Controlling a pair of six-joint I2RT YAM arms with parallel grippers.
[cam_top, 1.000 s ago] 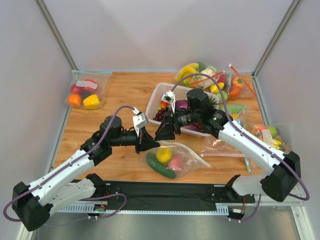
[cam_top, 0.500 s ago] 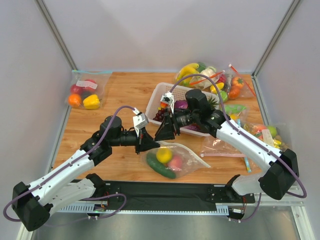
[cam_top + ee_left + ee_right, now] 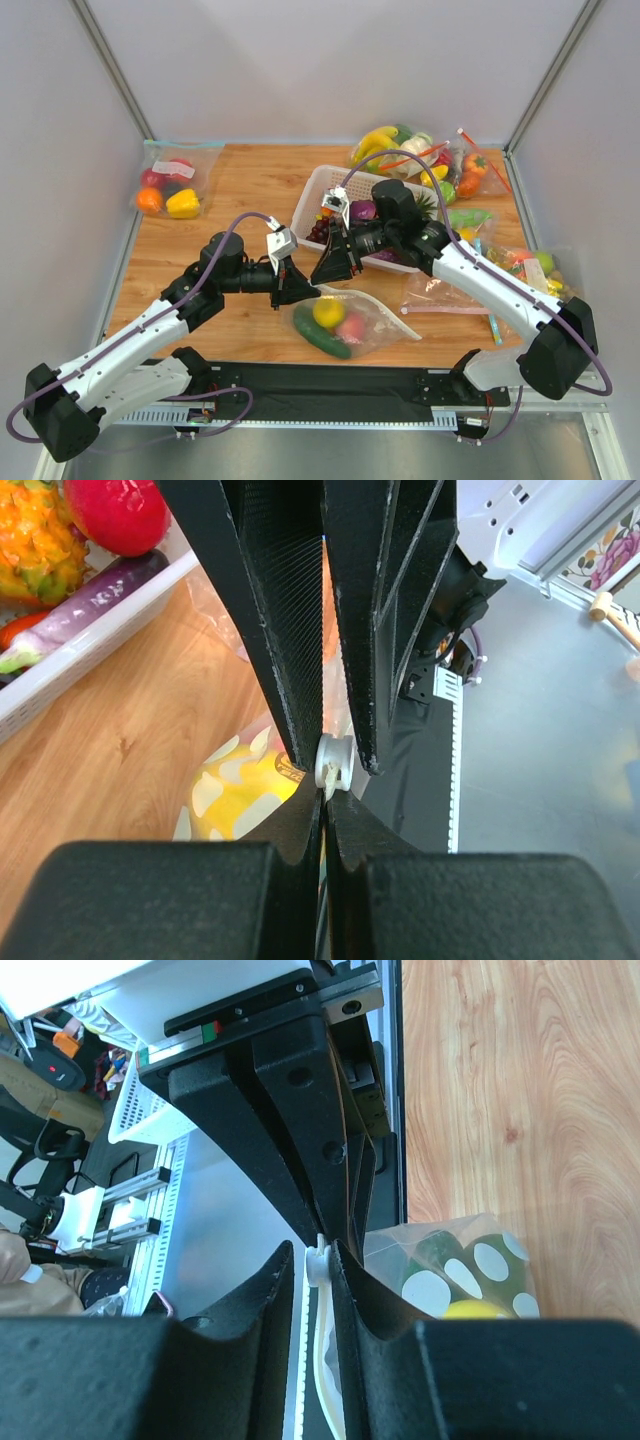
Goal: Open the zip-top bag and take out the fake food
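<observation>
The zip-top bag (image 3: 375, 318) lies at the table's near middle, holding the yellow fruit (image 3: 328, 310), pink peach (image 3: 352, 326) and green cucumber (image 3: 318, 334). My left gripper (image 3: 308, 292) is shut on the bag's top edge just beside the white zip slider (image 3: 333, 763); in the left wrist view its jaws (image 3: 323, 815) are pressed together on the plastic. My right gripper (image 3: 328, 277) meets it from the far side. In the right wrist view its jaws (image 3: 310, 1250) stand narrowly apart around the slider (image 3: 316, 1260), which lies against one finger with a small gap to the other.
A white basket (image 3: 310, 195) with purple and red fruit stands right behind the grippers. A blue-zip bag (image 3: 170, 185) lies far left. Bags with bananas (image 3: 385, 145) and other food (image 3: 530, 270) crowd the back right and right. A flat bag (image 3: 440, 295) lies to the right.
My right gripper has shifted very slightly along the bag's top edge at the slider. The left gripper and the bag have hardly moved.
</observation>
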